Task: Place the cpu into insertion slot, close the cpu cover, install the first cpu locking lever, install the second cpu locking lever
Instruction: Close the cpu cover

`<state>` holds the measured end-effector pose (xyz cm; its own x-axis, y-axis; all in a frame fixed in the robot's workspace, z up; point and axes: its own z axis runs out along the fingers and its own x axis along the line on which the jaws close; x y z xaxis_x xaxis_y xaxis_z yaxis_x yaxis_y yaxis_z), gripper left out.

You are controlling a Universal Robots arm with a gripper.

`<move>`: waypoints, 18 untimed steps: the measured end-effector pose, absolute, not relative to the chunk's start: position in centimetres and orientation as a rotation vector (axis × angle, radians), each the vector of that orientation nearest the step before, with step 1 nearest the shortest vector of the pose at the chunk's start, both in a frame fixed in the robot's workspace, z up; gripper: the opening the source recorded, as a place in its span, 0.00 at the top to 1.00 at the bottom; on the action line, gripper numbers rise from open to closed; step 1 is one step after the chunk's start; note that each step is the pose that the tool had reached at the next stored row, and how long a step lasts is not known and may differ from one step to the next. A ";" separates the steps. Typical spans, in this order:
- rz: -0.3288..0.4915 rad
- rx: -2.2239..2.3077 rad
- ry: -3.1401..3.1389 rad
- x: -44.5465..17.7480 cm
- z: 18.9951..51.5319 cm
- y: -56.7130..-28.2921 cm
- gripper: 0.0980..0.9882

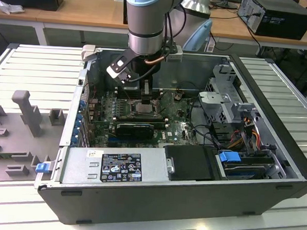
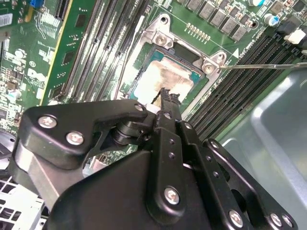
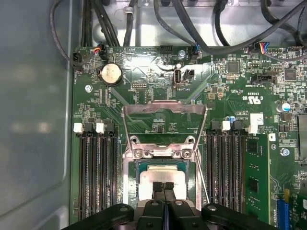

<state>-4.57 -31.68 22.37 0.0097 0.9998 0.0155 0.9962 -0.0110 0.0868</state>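
The open dark-grey steel computer case (image 1: 190,202) sits on the slatted grey counter (image 1: 22,62). Its black printed sticker (image 1: 121,167) and the white lettering on the green board (image 3: 144,72) go unread here. At ten o'clock from the case's middle, the black gripper (image 3: 163,188) hangs, jaws clenched on nothing. The thin silver cpu cover (image 3: 163,104) seems folded open. The silver-topped cpu (image 3: 149,176) lies in the dark square insertion slot (image 3: 137,165); a skewed press could damage both.

lab/workshop | slatted metal bench (image 1: 38,62) | open computer case (image 1: 190,199) | wooden desks (image 1: 81,11)
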 end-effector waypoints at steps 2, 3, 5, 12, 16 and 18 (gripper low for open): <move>0.111 2.195 2.173 -4.6 22.4 -31.7 0.99; 0.111 2.195 2.173 -4.6 22.4 -31.7 0.99; 0.111 2.195 2.173 -4.6 22.4 -31.7 0.99; 0.111 2.196 2.172 -4.6 22.5 -31.7 0.99; 0.111 2.196 2.171 -4.6 22.6 -31.7 0.99; 0.111 2.197 2.171 -4.6 22.6 -31.7 0.99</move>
